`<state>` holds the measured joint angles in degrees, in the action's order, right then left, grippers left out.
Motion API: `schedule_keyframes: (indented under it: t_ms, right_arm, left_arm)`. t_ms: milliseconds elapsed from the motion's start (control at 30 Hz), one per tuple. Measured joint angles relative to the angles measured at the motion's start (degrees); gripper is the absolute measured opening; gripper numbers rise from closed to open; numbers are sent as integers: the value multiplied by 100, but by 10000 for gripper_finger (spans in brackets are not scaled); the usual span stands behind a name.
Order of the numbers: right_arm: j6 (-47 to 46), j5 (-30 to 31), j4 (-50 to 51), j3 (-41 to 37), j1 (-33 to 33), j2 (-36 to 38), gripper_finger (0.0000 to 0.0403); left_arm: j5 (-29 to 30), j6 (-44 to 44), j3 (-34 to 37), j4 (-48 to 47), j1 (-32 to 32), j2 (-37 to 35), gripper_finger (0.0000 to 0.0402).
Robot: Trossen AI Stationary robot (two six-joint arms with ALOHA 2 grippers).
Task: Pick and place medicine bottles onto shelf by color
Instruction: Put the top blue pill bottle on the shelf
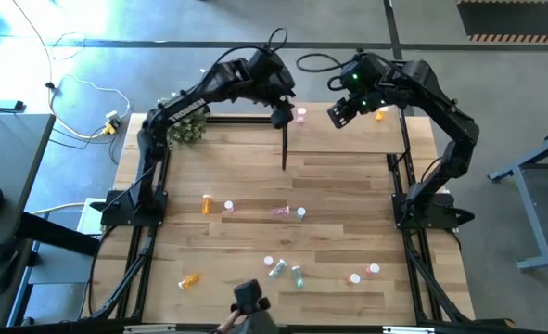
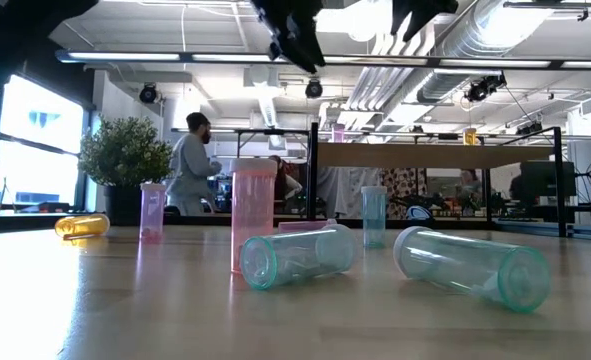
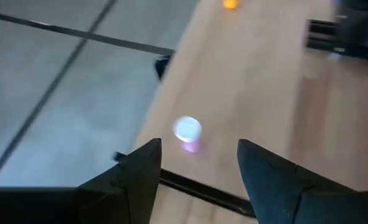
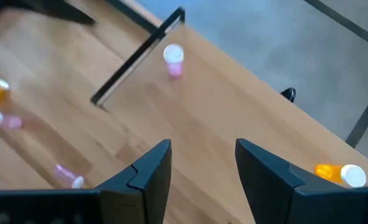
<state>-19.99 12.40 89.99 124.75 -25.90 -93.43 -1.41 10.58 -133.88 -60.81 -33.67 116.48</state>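
The shelf (image 1: pixel 348 135) is a light-wood board along the table's far edge, with a dark upright panel (image 1: pixel 284 148) at its left end. A white-capped pink bottle (image 3: pixel 187 132) stands upright on it, and an orange bottle (image 4: pixel 340 173) stands on its right part. My left gripper (image 1: pixel 281 116) hangs open above the shelf, just left of the pink bottle (image 1: pixel 300 115). My right gripper (image 1: pixel 340 113) hangs open to that bottle's right. Neither holds anything. Several more pink, orange and pale green bottles (image 1: pixel 276 267) stand or lie on the tabletop nearer the front.
A leafy potted plant (image 1: pixel 188 130) stands at the table's far left corner. Loose bottles form a row mid-table (image 1: pixel 228 208) and a cluster near the front edge (image 1: pixel 354 277). In the low view two green bottles (image 2: pixel 297 257) lie close by. A person (image 2: pixel 190 165) stands in the room beyond.
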Motion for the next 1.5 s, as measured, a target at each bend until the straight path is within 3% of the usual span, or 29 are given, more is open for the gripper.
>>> schedule_keyframes:
  t_ms: [167,667,800,1067,1267,1500]
  right_arm:
    - [68,-47,1,0,374,0,170]
    - [-93,474,3,0,1306,0,170]
    - [-147,656,-3,-420,1406,104,170]
    - [-685,437,-442,-2310,1404,711,170]
    - [-1190,-331,-1532,-3603,1551,1386,170]
    - [-2103,-454,-2737,-4802,2278,2082,170]
  left_arm:
    - [-750,-141,0,-703,47,-158,200]
    - [-678,-259,185,-1566,942,-167,200]
    - [-624,-388,1289,-1185,1207,-608,200]
    - [-580,-1238,4208,759,1330,-2388,200]
    - [-541,-1793,5586,1665,1393,-3461,200]
    - [-490,-2250,6974,2630,1705,-4647,200]
